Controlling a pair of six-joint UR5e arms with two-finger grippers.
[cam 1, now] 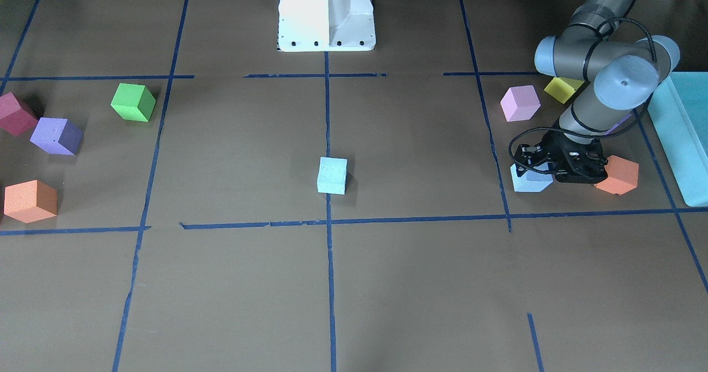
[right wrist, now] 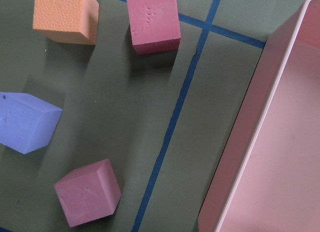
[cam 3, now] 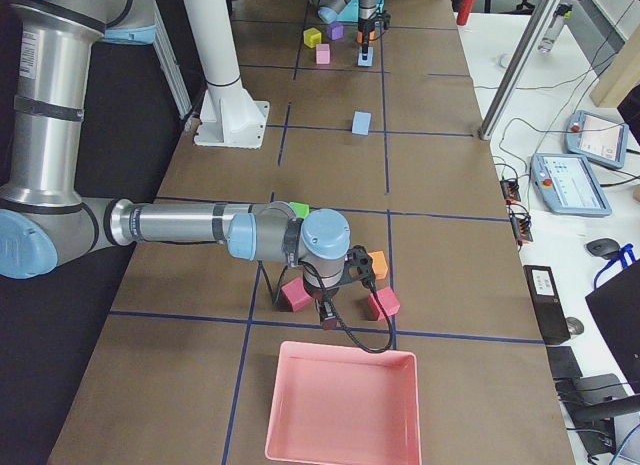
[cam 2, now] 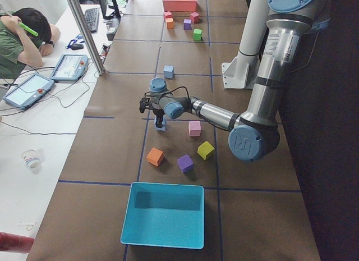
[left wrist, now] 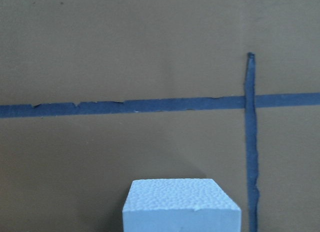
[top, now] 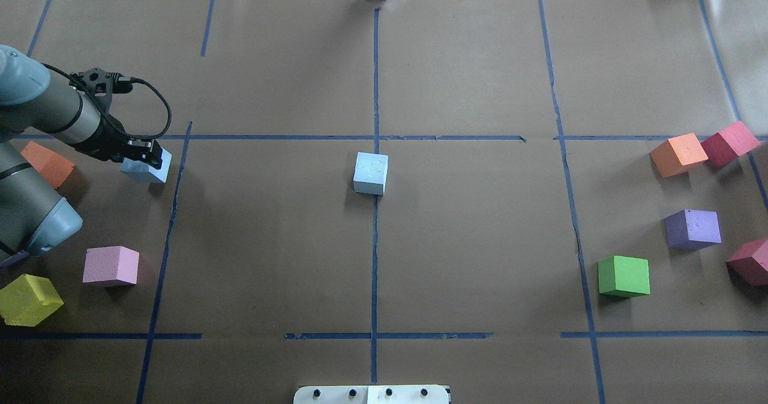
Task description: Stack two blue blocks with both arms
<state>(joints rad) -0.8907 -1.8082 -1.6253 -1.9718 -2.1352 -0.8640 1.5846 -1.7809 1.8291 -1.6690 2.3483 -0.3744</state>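
One pale blue block sits alone at the table's centre, on a tape line; it also shows in the front view. The second blue block lies at the left side, directly under my left gripper, which is down on it. The left wrist view shows only this block's top, no fingers, so I cannot tell whether the jaws are closed on it. My right gripper hovers over coloured cubes beside the pink tray. It shows only in the right side view, so I cannot tell whether it is open.
An orange cube, a pink cube and a yellow cube surround the left arm. The teal box stands beyond them. Green, purple, orange and red cubes lie right, by the pink tray.
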